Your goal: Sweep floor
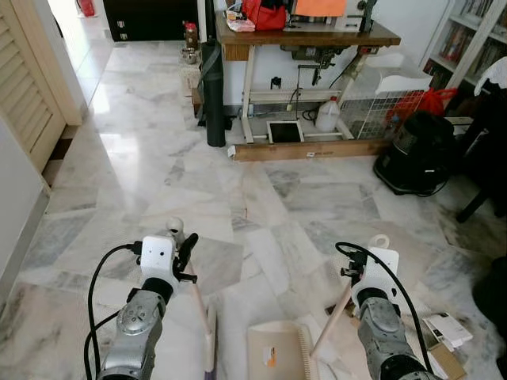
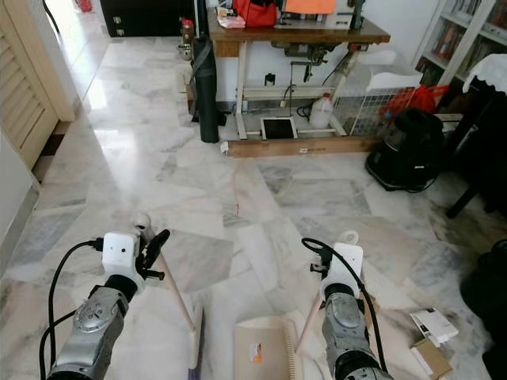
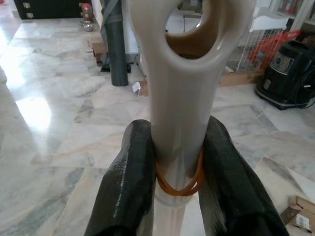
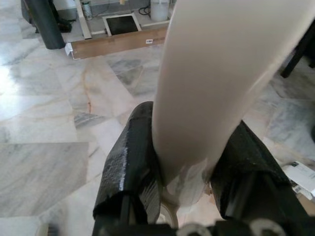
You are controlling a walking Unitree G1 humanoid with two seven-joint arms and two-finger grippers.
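The left gripper [image 3: 178,162] is clamping the cream plastic end of the broom handle [image 3: 184,98], its jaws pressing on either side just below the hanging hole, where an orange rubber band [image 3: 178,183] is wrapped around the shaft. The right gripper [image 4: 189,167] is likewise clenched on the dustpan handle [image 4: 216,73], a smooth cream tube.

In the head views both tools are slanting down to the floor [image 1: 238,206] in front of the robot: the broom stick [image 1: 203,313] is running to a bristle head at the near edge of the picture, and the dustpan [image 1: 273,352] is lying flat between the two arms with its comb edge facing the right arm.

Both look light, stiff and hollow, so they should swing easily. The plastic is glossy and probably slippery in the black fingers; the rubber band is likely giving the left grip some bite. Holding the very top gives long reach but little leverage, so the far ends may wobble.

The floor is polished grey-veined marble, hard and reflective, so fine dust should slide readily and the dustpan may skate. Along the far side a wooden table [image 1: 309,36] is standing over a low board, a white jug [image 1: 327,116] and a wire basket [image 1: 380,111], with a dark rolled mat [image 1: 214,95] leaning at its left. A black vacuum cleaner [image 1: 416,154] is sitting at the right, and small boxes [image 1: 444,332] are lying beside the right arm, near the dustpan.
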